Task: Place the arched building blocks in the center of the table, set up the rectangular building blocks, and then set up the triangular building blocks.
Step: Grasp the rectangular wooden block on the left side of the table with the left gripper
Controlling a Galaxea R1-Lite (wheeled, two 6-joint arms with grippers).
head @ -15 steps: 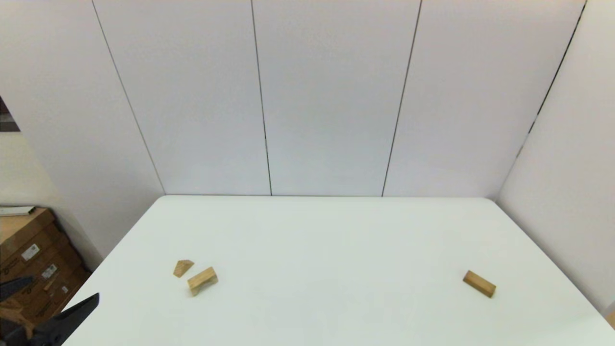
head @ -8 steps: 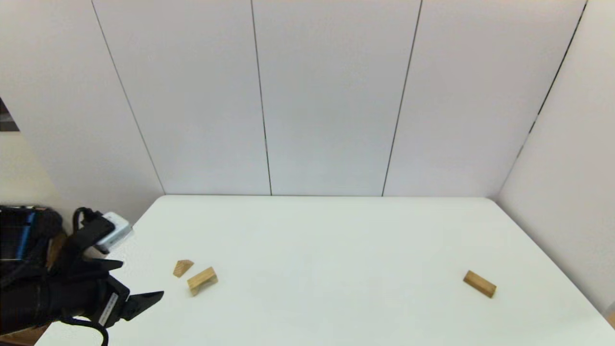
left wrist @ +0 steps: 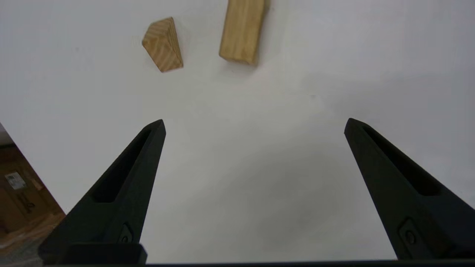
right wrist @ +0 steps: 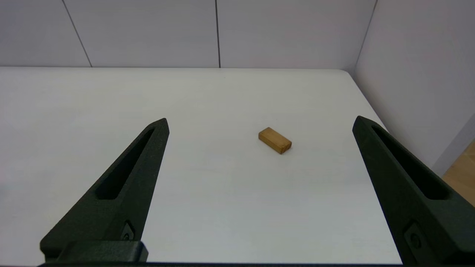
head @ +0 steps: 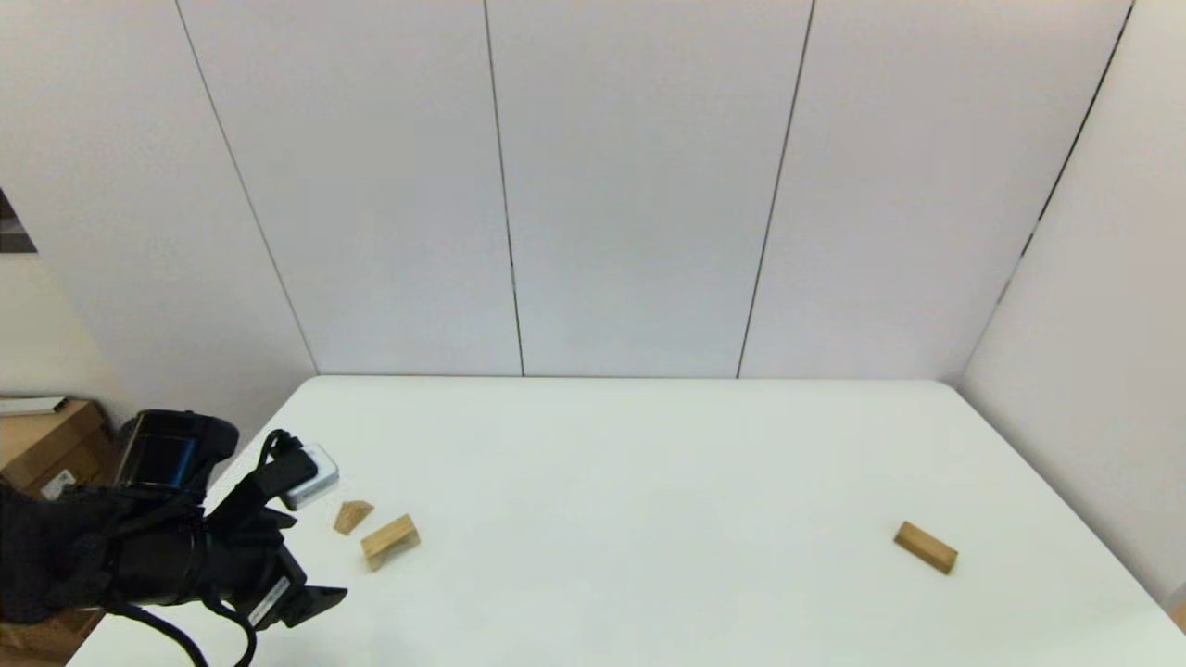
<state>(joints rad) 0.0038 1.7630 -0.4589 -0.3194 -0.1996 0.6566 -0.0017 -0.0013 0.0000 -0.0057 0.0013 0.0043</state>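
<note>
The left gripper (left wrist: pixel 254 124) hangs over the near left part of the table (head: pixel 630 463), its fingers (left wrist: pixel 130 178) spread wide with nothing between them, a short way from the triangular building blocks (head: pixel 352 516) and the arched building blocks (head: pixel 390 541), which lie just beside each other. The arched one's hollow is hard to make out from here. The right gripper (right wrist: pixel 259 124) sits back at the near edge, fingers likewise apart, with the rectangular building blocks (head: pixel 925 547) lying flat well off to the right.

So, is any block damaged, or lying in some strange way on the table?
Nothing stands out. The arched block and the triangular block lie apart, undamaged, on the table ahead of the open left pincer; the rectangular block lies flat far right.
</note>
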